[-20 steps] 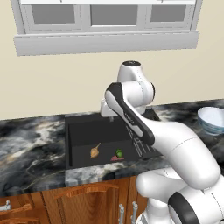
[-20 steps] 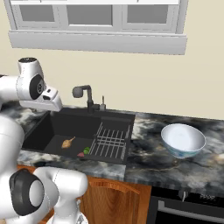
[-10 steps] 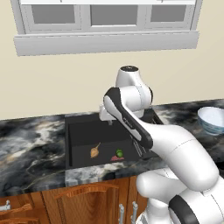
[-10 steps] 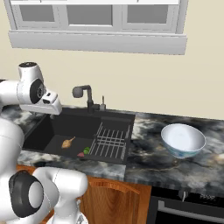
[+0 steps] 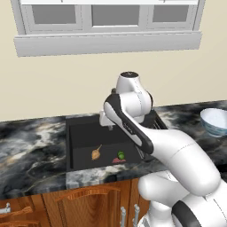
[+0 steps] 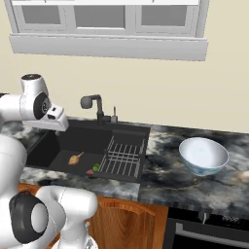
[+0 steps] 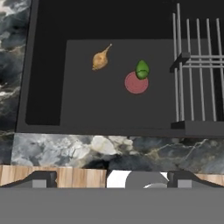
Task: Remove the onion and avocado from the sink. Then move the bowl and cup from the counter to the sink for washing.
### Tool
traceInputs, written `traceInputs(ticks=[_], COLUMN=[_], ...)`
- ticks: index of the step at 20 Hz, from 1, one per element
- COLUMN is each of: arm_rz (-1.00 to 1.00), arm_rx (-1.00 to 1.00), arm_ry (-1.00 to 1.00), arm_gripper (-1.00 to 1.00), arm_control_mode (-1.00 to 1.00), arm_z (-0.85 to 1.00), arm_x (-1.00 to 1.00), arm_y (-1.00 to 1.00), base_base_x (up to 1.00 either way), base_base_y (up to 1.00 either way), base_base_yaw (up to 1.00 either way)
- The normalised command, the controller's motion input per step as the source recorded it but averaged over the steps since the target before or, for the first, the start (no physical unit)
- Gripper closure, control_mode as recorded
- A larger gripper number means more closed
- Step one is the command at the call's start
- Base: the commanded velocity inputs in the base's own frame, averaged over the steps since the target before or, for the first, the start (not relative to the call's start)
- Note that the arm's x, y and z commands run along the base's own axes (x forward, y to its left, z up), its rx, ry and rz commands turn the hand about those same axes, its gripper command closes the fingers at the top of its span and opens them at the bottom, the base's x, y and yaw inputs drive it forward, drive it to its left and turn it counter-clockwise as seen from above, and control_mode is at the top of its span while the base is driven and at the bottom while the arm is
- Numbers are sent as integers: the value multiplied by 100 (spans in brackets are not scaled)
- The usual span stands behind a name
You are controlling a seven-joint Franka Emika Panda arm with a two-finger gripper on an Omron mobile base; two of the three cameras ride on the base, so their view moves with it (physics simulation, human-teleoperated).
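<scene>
White arm rises from base, elbow joint topmost, forearm folds forward and down. Hand camera looks steeply downward. Gripper [image 7: 112,180] at 6 o'clock of hand view, jaws spread wide, nothing between them. Dark fingertips [image 7: 37,179] low at 7 and 5 o'clock.

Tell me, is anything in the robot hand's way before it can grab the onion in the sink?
Nothing visible blocks it. The onion lies alone on the sink floor, apart from the avocado. The open gripper hangs above the sink's front edge.
</scene>
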Motion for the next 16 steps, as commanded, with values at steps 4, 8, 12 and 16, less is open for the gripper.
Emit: traceInputs(ticks=[4,8,12,16], arm_rz=[0,0,0,0], arm_rx=[0,0,0,0], arm_ry=[0,0,0,0], arm_gripper=[-100,-100,-100,-100], arm_control_mode=[-100,-100,-100,-100], arm_z=[-15,-14,-14,-13], arm_x=[0,0,0,1], arm_y=[4,4,4,4], base_base_x=[0,0,0,0], base_base_y=[0,0,0,0], base_base_yaw=[0,0,0,0])
